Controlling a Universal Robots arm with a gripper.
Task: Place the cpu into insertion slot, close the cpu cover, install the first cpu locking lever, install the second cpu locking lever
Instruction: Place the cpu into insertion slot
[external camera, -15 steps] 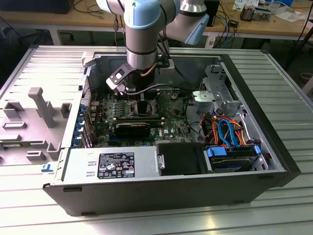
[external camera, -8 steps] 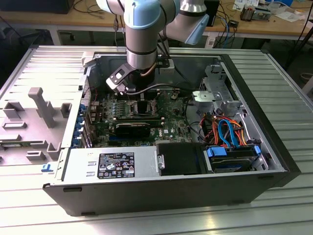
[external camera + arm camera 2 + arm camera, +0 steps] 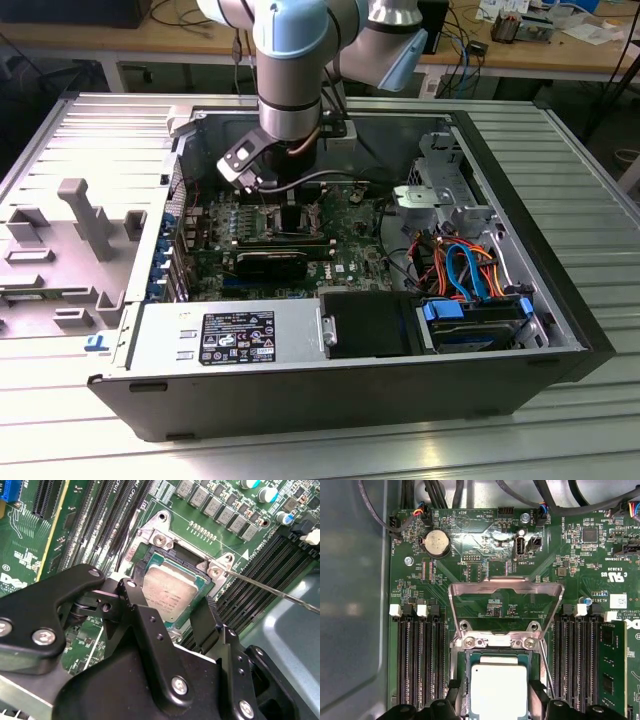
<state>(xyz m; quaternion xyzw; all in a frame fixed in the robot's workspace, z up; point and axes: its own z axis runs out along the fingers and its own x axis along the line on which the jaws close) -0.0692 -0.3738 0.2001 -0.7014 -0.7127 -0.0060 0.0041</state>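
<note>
I hang low over the green motherboard (image 3: 470, 540) inside an open computer case (image 3: 300, 400) that lies on its side on the ribbed metal counter (image 3: 590, 180). The case sits about midway between the counter's side edges.

My end effector (image 3: 170, 600) is partly open. One dark finger stands at each side of the cpu (image 3: 499, 690), and in the first wrist view a narrow strip of socket frame shows between the chip and each finger. I grip nothing.

The cpu lies flat in the insertion slot (image 3: 497, 640), silver top up and square with the slot's metal rim. Around it lie the board's long black memory slots (image 3: 420, 660), in banks on two opposite sides.

The cpu cover (image 3: 506, 582) is not closed. Its thin silver frame is swung up and away from the chip on the side toward the round coin battery (image 3: 436, 542), and bare board shows through its cut-out.

In the second wrist view a thin metal lever (image 3: 270, 592) runs out from a screwed corner of the slot's rim and passes over the memory slots, lifted clear of the cover.
</note>
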